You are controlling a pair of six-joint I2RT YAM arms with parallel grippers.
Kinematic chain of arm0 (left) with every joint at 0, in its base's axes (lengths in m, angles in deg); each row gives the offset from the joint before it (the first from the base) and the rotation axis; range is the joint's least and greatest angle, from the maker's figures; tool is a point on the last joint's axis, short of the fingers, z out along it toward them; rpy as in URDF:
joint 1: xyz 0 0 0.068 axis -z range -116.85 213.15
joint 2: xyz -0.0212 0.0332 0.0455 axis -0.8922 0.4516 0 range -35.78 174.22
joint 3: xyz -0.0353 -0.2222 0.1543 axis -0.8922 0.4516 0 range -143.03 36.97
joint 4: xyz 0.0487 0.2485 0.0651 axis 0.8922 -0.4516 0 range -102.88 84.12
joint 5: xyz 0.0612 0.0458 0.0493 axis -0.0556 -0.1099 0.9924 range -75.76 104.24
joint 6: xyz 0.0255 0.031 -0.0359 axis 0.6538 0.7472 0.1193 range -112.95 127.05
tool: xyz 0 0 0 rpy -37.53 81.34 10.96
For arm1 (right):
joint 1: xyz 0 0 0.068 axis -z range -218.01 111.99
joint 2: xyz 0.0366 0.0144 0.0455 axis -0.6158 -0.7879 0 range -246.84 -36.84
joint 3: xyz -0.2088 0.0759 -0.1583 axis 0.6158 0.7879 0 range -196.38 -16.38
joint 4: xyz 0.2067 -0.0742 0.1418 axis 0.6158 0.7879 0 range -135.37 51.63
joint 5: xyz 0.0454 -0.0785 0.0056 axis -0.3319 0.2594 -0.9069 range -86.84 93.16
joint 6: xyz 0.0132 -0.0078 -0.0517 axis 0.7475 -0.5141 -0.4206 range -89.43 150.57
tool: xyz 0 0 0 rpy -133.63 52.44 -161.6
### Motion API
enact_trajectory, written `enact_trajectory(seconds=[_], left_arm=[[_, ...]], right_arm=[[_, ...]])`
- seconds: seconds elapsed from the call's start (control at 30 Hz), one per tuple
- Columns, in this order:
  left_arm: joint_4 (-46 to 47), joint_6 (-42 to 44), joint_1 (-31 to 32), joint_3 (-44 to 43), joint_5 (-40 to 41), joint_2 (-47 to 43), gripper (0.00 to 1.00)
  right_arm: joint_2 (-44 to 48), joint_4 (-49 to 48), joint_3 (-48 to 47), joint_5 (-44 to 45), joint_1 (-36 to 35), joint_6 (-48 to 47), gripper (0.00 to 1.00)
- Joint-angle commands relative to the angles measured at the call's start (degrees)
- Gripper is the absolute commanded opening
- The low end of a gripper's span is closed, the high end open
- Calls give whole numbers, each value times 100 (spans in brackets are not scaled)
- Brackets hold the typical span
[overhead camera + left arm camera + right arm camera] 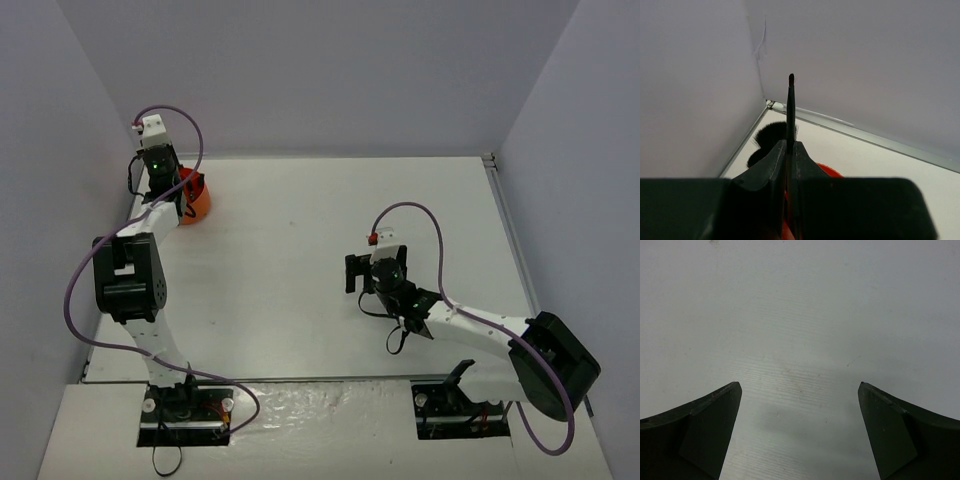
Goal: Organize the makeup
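Note:
My left gripper is shut on a thin black pencil that points up between its fingers, its dark tip toward the wall corner. Right below it is the orange holder, with a fluffy black brush standing in it. From above, the left gripper hangs over the orange holder at the table's far left, hiding most of what the holder contains. My right gripper is open over bare table, with nothing between its fingers; seen from above, the right gripper is right of the table's middle.
White walls close off the left, back and right sides. The holder sits close to the left wall and the back-left corner. A metal strip runs along the table's right edge.

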Motion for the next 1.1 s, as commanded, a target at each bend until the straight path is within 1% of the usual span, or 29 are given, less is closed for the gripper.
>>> enact_trajectory(seconds=[0.0,0.13,0.17,0.27,0.3,0.37,0.43,0.57,0.6,0.63,0.67,0.77,0.83,0.97,1.0,1.07], left_arm=[[899,-255,-82,-218,-255,-196,0],[995,-354,-80,20,-353,-218,1],[1035,-354,-80,64,-385,-227,6],[1047,-353,-80,206,-410,-326,9],[1033,-355,-80,234,-407,-380,12],[978,-355,-80,304,-372,-526,26],[912,-332,-80,381,-292,-646,35],[823,-294,-80,662,-218,-1072,63],[772,-301,-80,665,-217,-1168,67],[604,-310,-71,731,-167,-1422,74],[593,-311,-71,752,-148,-1595,75],[-664,-396,7,615,-47,-2306,90],[-1797,-496,43,333,70,-2791,97],[-4357,-683,51,-203,184,-3791,97],[-4868,-703,44,-204,218,-4120,97],[-5383,-757,50,-87,162,-4751,97]], right_arm=[[-122,-440,-194,29,31,-43,100],[-200,-439,-238,0,26,-54,100],[-206,-430,-246,-1,33,-54,100],[-135,-387,-246,-2,31,-54,100],[-90,-364,-249,-3,30,-54,100],[42,-313,-255,-2,25,-54,100],[153,-227,-270,7,32,-46,100],[526,91,-367,61,25,-28,100],[622,162,-402,70,25,-19,100],[809,331,-470,87,33,-19,100],[821,342,-474,88,25,-19,100],[1334,1024,-840,240,33,-67,100],[1599,1434,-1063,361,33,-131,100],[2154,2175,-1500,586,35,-284,100],[2312,2334,-1603,682,41,-298,100],[2527,2476,-1740,837,40,-266,100]])
